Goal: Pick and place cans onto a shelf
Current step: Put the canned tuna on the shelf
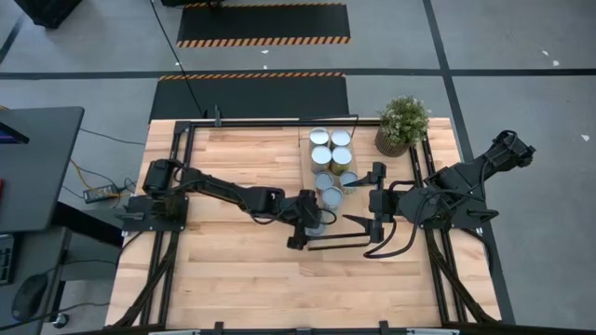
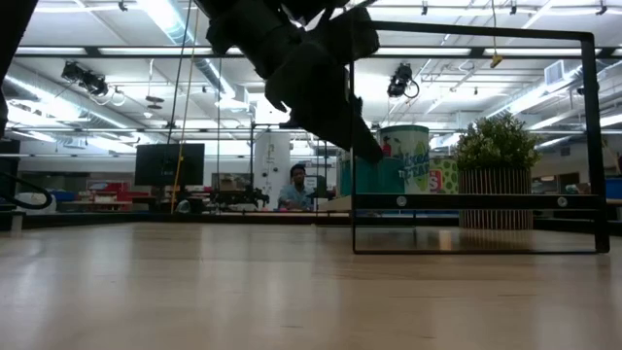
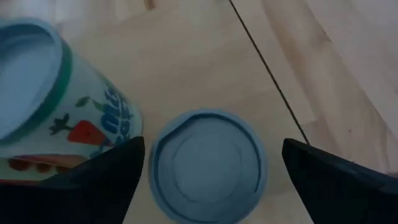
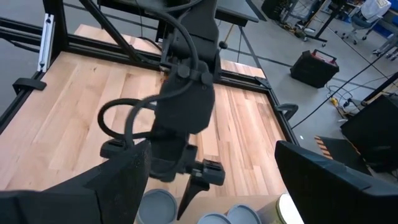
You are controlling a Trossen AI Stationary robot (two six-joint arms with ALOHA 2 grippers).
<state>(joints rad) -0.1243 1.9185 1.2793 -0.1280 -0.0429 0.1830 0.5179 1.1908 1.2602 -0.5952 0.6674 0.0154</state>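
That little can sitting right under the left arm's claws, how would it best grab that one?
By its round side wall, from straight above. The can stands upright with its flat lid up, and the left tool already has one finger on each side, open. Its curved wall suits a two-sided pinch; I'd watch the neighbouring can close beside one finger.

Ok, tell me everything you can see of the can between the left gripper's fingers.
The can is a small cylinder with a round bluish-grey top, raised rim and recessed centre. It stands upright on the light-wood board, seen from above at a slant. The left gripper is open, its dark fingers flanking the can with gaps either side, not touching it. A labelled can with a vegetable picture stands close beside it.
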